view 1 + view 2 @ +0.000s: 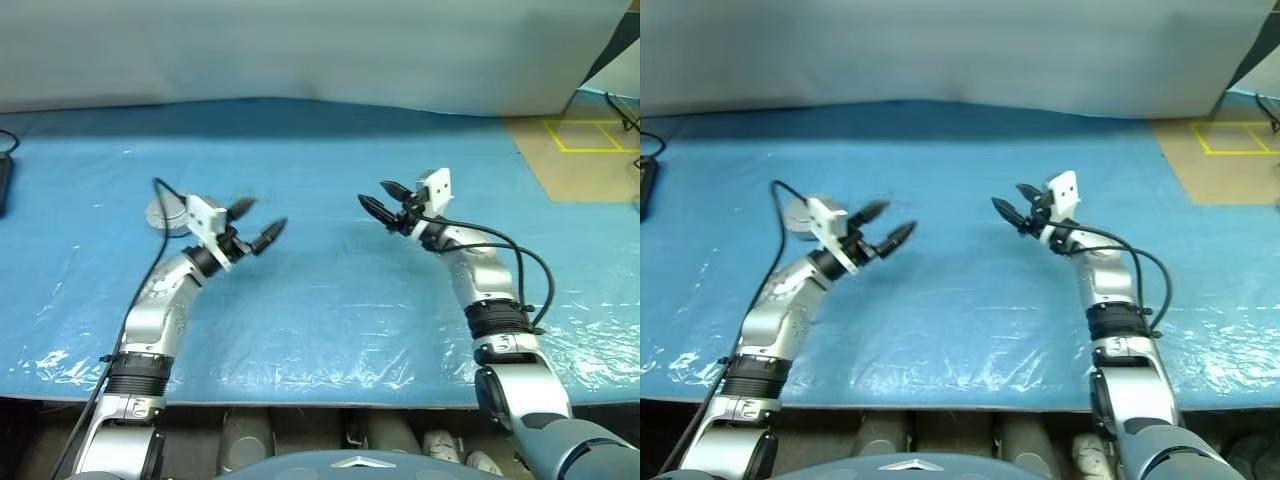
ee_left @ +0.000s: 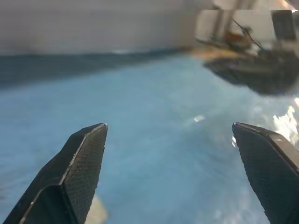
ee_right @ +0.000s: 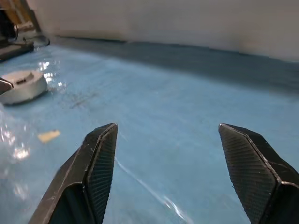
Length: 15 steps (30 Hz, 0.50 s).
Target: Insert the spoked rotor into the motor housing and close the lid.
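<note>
Silver is glimpsed just behind the left end effector [image 1: 255, 224]: the motor housing [image 1: 163, 213], a round shallow case with its plain lid [image 3: 22, 80] closed on top, is seen lying flat on the blue tabletop [image 1: 330, 300]. Nothing of its inside is shown. Both end effectors are held spread and empty above the tabletop, the right end effector [image 1: 380, 200] well apart from the housing, fingertips turned toward each other.
</note>
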Each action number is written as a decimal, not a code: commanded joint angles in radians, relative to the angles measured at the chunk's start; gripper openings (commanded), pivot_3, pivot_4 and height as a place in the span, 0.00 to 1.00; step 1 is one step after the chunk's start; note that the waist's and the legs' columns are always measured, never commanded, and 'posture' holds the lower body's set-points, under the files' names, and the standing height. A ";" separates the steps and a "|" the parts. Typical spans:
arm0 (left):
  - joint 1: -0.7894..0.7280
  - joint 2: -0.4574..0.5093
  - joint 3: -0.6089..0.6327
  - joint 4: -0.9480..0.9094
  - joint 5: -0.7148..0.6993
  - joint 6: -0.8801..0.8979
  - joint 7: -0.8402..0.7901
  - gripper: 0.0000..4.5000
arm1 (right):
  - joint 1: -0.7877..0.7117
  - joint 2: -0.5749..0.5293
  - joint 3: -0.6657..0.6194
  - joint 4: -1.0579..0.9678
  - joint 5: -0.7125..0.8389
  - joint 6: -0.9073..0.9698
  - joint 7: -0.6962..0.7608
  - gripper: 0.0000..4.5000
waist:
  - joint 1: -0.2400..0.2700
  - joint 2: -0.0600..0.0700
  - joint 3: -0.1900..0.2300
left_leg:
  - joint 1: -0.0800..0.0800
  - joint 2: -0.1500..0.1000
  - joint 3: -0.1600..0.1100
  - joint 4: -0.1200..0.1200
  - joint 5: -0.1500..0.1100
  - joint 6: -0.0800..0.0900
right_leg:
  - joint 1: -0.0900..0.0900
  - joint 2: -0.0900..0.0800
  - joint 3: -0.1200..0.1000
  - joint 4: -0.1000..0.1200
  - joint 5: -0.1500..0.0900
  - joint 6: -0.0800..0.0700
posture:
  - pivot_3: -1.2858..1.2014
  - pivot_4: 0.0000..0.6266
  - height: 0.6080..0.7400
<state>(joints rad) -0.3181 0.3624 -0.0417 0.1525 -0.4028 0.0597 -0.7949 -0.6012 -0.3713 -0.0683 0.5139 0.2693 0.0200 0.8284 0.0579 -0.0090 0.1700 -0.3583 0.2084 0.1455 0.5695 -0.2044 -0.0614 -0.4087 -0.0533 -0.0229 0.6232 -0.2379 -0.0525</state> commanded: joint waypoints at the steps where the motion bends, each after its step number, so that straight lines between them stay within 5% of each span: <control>1: -0.043 0.019 -0.059 0.086 0.097 -0.100 -0.082 1.00 | 0.029 -0.059 0.042 -0.002 -0.047 -0.092 0.101 0.98 | -0.004 0.000 0.000 | 0.000 0.000 0.000 0.000 0.000 0.000 | 0.000 0.000 0.000 0.000 0.000 0.000 | 0.52 0.24 1.00; 15: -0.138 -0.036 -0.029 0.253 0.122 -0.215 -0.126 1.00 | 0.101 -0.118 0.053 -0.050 -0.062 -0.076 0.169 0.99 | -0.010 0.000 0.000 | -0.001 -0.001 0.000 0.002 0.001 0.003 | 0.000 -0.001 0.000 0.000 -0.001 -0.001 | 0.52 0.24 1.00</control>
